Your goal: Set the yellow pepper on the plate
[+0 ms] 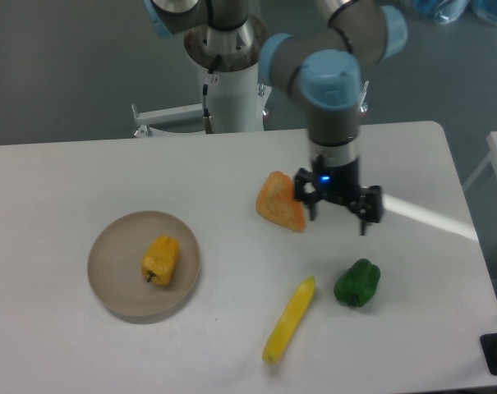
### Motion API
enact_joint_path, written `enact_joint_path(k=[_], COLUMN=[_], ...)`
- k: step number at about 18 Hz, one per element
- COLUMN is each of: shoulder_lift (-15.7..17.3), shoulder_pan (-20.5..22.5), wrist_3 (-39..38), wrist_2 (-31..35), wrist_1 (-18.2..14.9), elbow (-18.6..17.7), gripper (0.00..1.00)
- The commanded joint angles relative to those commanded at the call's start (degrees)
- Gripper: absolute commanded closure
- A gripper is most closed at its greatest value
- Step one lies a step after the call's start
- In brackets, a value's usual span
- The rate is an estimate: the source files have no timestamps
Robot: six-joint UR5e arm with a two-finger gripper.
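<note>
The yellow pepper (161, 259) lies on its side in the middle of the round beige plate (117, 283), at the left of the table. My gripper (339, 218) hangs far to the right of the plate, above the table between the orange wedge and the green pepper. Its two fingers are spread apart, open, with nothing between them.
An orange triangular wedge (282, 201) sits just left of the gripper. A green pepper (357, 282) lies below the gripper, and a long slim yellow chili-like piece (288, 319) lies left of it. The table's right edge runs well to the right of the green pepper.
</note>
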Motion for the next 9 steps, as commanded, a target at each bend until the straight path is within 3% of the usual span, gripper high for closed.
enact_joint_path(k=[9], shoulder_lift=[-2.0], shoulder_pan=[0.0], wrist_3=[0.3], wrist_2=[-0.1], wrist_1=[0.4], elbow=[2.2], gripper=[0.00])
